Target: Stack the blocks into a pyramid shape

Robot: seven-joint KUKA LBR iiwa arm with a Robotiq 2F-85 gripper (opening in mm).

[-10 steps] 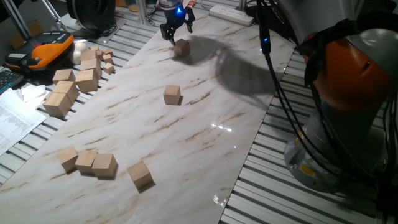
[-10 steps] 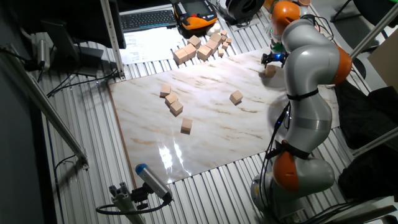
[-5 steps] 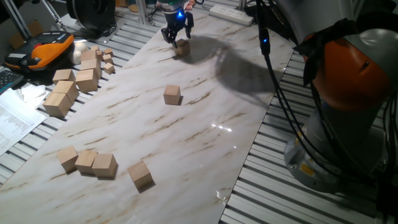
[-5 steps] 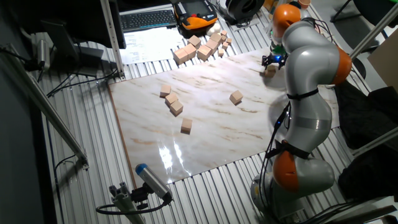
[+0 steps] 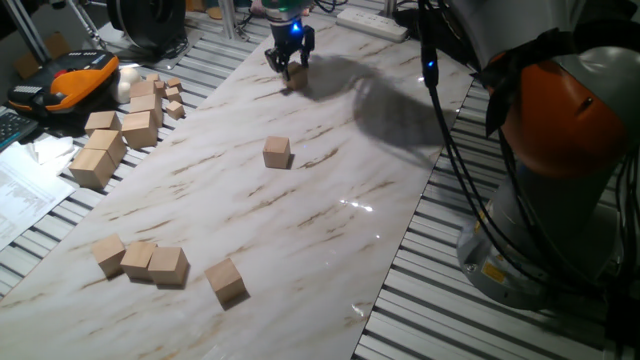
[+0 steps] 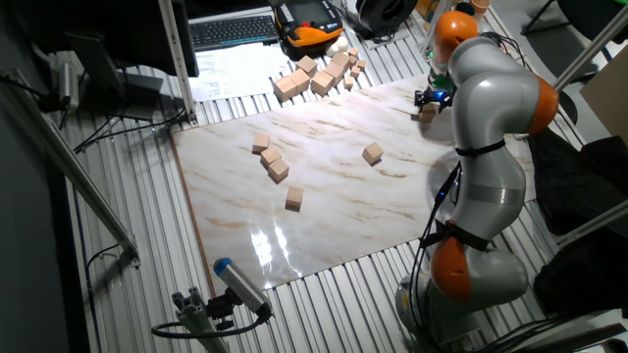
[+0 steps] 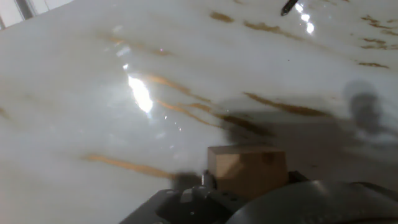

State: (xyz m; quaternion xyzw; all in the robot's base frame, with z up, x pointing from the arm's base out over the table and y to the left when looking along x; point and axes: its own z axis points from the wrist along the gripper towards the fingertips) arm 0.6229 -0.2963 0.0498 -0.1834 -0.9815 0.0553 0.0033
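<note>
In one fixed view I saw the black end effector (image 5: pixel 291 66) down over 1 small light-tan wooden cube (image 5: pixel 296 76) at the far end of the white marbled tabletop (image 5: pixel 330 230); I couldn't tell its opening. Another cube (image 5: pixel 277 152) sat mid-tabletop, 4 more (image 5: pixel 152 262) near me. In the other fixed view that cube still showed just below the end effector (image 6: pixel 428 102). In the hand view the cube (image 7: pixel 247 171) lay right at the end effector.
</note>
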